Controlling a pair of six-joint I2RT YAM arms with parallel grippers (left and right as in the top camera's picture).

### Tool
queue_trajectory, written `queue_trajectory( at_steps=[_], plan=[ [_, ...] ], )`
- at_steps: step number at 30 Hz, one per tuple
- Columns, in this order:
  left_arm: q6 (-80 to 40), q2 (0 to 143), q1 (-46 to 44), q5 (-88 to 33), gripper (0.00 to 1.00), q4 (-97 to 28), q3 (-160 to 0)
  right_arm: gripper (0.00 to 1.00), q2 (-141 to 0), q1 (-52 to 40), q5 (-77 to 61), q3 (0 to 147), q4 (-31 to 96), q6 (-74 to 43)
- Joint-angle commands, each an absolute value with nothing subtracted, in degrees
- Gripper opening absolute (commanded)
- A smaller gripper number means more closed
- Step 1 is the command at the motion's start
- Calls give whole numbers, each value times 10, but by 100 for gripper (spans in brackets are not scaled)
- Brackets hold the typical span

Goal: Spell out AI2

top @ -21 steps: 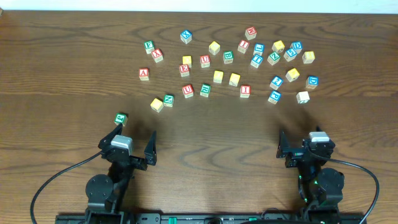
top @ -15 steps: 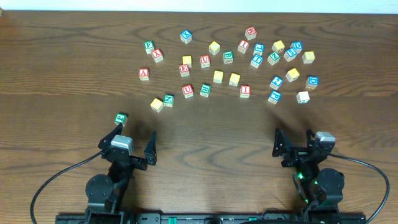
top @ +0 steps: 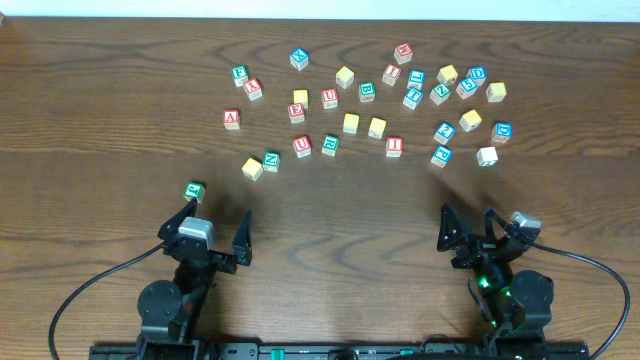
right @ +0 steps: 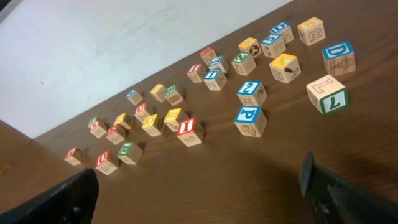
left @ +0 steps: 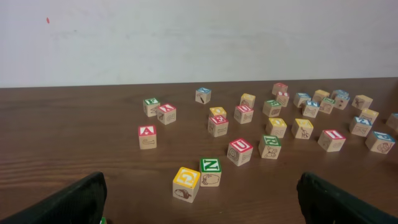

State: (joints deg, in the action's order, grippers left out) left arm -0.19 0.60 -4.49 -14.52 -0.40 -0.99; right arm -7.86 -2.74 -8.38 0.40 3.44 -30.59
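The red A cube sits at the left of the scattered blocks. A red I cube lies in the front row near the middle, and the blue 2 cube is just to its right. My left gripper is raised near the front edge, open and empty, well short of the blocks. My right gripper is also open and empty at the front right, angled toward the cluster.
Several other lettered cubes are spread across the far half of the wooden table. A green cube lies right by my left gripper's outer finger. A yellow G cube and a green N cube are nearest ahead of my left gripper.
The right gripper has swung and tilted, its fingers shifting slightly left while its wrist moved right. The left arm and the cubes have not moved.
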Motion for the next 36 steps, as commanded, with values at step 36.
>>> queue_trajectory(
  at_steps=[36],
  plan=[
    [-26, 37, -41, -148, 96, -21, -76, 99, -79, -23, -93, 3, 36, -312]
  ],
)
